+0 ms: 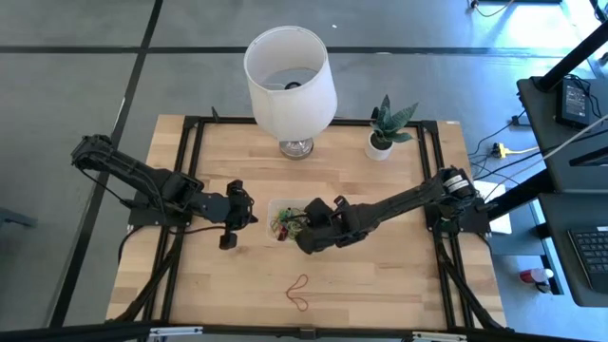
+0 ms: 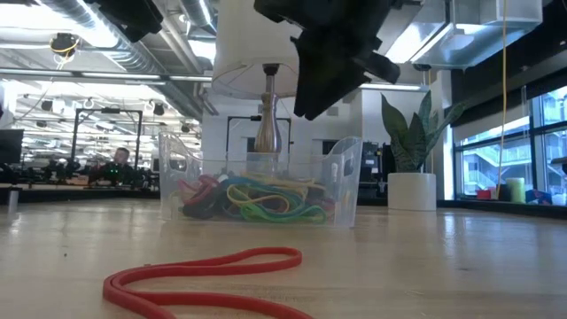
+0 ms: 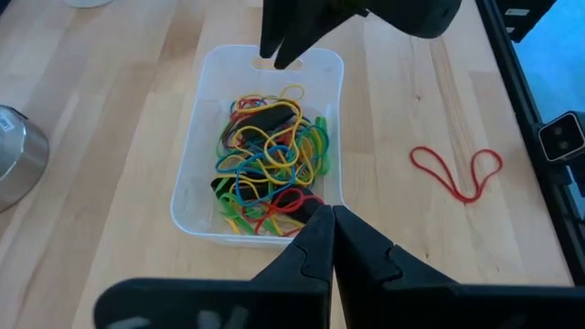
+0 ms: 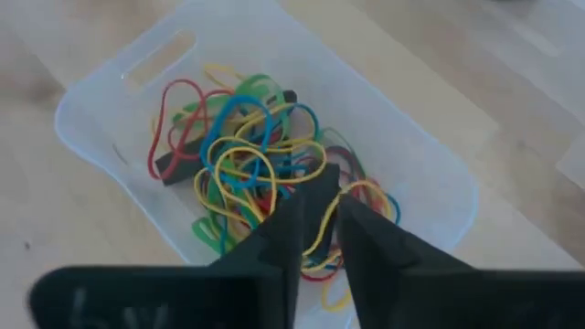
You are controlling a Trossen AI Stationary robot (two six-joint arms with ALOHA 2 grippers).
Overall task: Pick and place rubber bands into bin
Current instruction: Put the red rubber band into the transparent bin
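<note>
Table (image 1: 380, 275) seen from above: bin (image 1: 276, 207) near the centre, holding a heap of rubber bands (image 3: 270, 160). Left gripper (image 1: 228, 231) just left of the bin; right gripper (image 1: 302, 231) over the bin's right part. 1 loose rubber band (image 1: 298, 292) lies nearer the front edge. Lamp (image 1: 290, 81) and potted plant (image 1: 385, 128) stand behind the bin.

Both my arms (image 1: 142, 176) matte black, jointed, on black bases. Silver collar on my right arm (image 1: 454, 183) near its base. Fingers (image 3: 366, 251) black, wedge-shaped, tapering to blunt tips.
</note>
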